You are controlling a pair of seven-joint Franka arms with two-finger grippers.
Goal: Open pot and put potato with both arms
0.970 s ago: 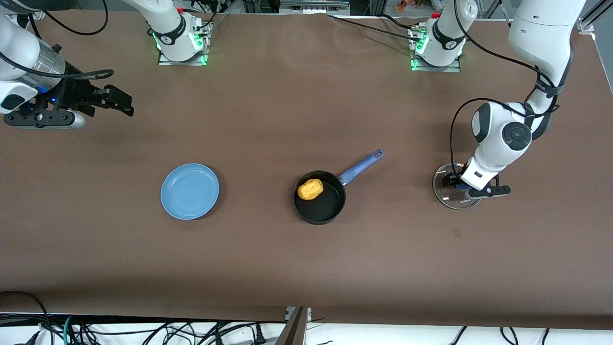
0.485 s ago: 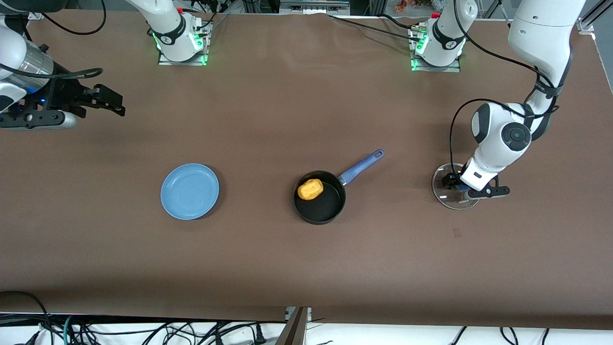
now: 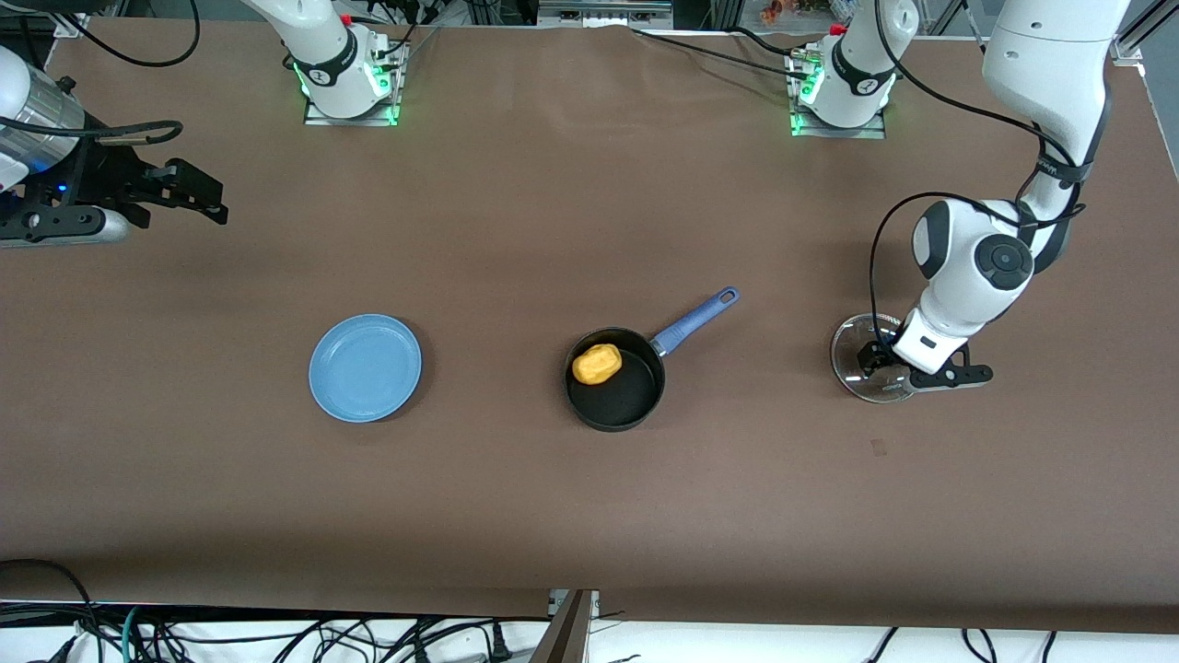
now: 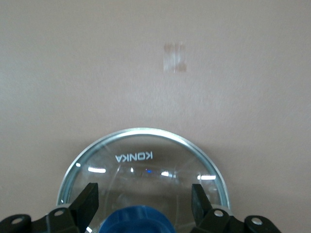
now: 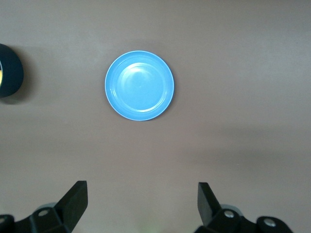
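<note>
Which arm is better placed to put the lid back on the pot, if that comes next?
Left. The left gripper sits open right over the glass lid, its fingers either side of the blue knob. The right gripper waits open at the right arm's end, away from the pot holding the potato.

brown matte worktop (image 3: 516,184) under even overhead light, small dark smudge (image 3: 879,447) toward 4 o'clock, tangled black cables (image 3: 276,635) on white floor at 6 o'clock

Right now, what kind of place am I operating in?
Likely a robotics lab test bench, not a kitchen: two arms bolted to a brown-covered table, loose cables along its edge, and only a pot, lid and plate.
</note>
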